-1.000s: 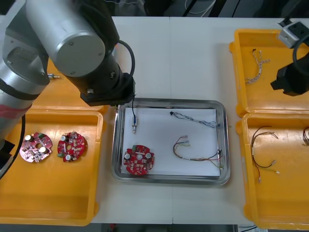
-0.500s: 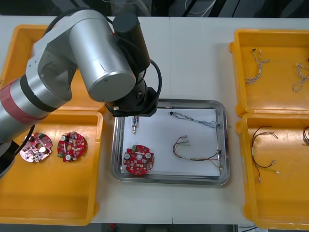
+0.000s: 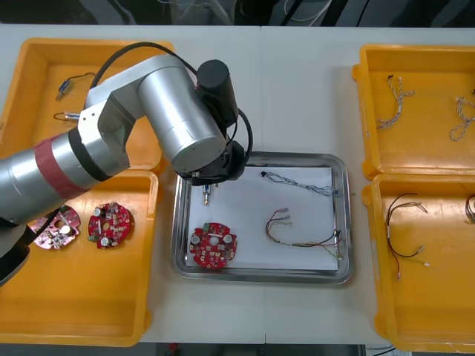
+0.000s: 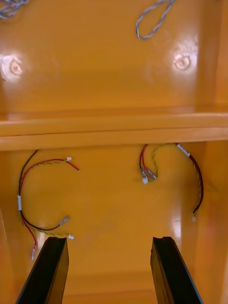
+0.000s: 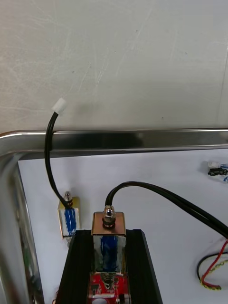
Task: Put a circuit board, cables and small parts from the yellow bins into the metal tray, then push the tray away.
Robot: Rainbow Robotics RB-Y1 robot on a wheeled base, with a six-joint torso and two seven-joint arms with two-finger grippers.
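Tabletop (image 3: 297,89) is light, with yellow bins (image 3: 82,304) in pairs at both sides. The metal tray (image 3: 261,276) sits between them, white inside.

Left arm (image 3: 171,111) reaches from the left-bin side to the tray's far left corner. Left tool (image 5: 108,235) is over that corner, clenched on a small metal part (image 5: 109,223) with a black cable (image 5: 156,195) running off it. Cannot tell whether the part touches the tray floor.

Right tool (image 4: 109,270) is released, fingers well apart, above the near right bin holding red and yellow cables (image 4: 42,199).

In tray:
- circuit board (image 3: 214,246), near left
- red and yellow cable (image 3: 297,236), beside the board
- twisted blue and white cable (image 3: 300,183), far side
- second small metal part (image 5: 68,216), just beside the held one

Two more boards (image 3: 111,225) lie in the near left bin.
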